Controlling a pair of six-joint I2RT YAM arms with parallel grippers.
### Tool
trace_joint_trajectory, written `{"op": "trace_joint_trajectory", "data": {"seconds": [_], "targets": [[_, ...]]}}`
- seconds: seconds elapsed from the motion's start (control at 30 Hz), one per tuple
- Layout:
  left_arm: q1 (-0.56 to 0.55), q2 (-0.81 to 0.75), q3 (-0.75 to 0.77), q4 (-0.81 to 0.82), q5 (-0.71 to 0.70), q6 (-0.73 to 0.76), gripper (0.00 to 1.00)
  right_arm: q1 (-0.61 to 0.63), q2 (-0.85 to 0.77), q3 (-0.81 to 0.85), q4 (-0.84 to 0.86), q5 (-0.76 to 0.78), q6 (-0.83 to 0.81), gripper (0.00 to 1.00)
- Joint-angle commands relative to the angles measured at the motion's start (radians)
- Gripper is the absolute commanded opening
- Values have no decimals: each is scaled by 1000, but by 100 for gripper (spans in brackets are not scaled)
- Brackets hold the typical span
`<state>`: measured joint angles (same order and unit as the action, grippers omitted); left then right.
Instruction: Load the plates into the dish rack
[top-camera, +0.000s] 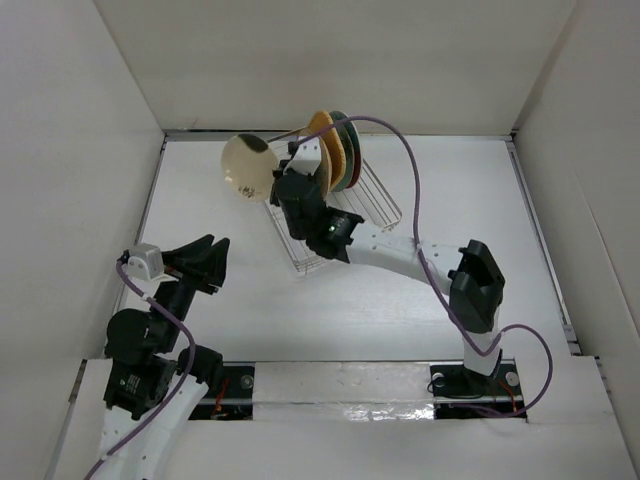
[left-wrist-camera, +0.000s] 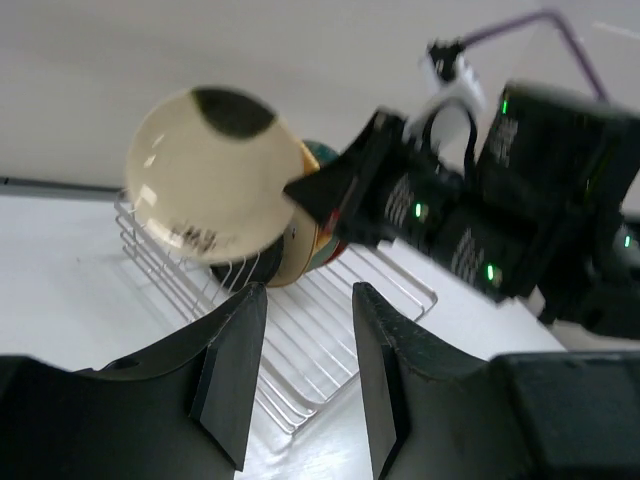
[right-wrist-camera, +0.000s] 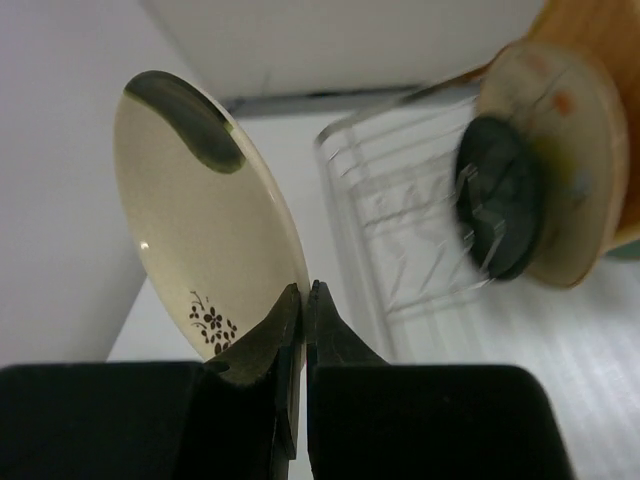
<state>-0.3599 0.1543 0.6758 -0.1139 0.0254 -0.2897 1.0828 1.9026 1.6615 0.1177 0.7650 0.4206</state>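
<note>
My right gripper (top-camera: 278, 178) is shut on the rim of the cream plate with a dark mark (top-camera: 247, 164) and holds it upright in the air just left of the dish rack (top-camera: 375, 205). The wrist view shows the pinch (right-wrist-camera: 304, 292) on the plate (right-wrist-camera: 195, 230). Several plates (top-camera: 335, 150) stand on edge at the rack's far end; the black plate (right-wrist-camera: 500, 195) and the tan one (right-wrist-camera: 560, 150) show there. My left gripper (top-camera: 215, 255) is open and empty, near left, apart from the rack (left-wrist-camera: 300, 340). It sees the cream plate (left-wrist-camera: 205, 170).
White walls enclose the table on the left, back and right. The right arm's purple cable (top-camera: 410, 170) arcs over the rack. The arm bases sit along the near edge.
</note>
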Motion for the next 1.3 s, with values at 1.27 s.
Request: {"op": "trace_joint_trajectory", "data": {"seconds": [1.27], "targets": [[-16, 108, -62, 80, 38, 34, 38, -193, 490, 514, -115, 390, -388, 0]]}}
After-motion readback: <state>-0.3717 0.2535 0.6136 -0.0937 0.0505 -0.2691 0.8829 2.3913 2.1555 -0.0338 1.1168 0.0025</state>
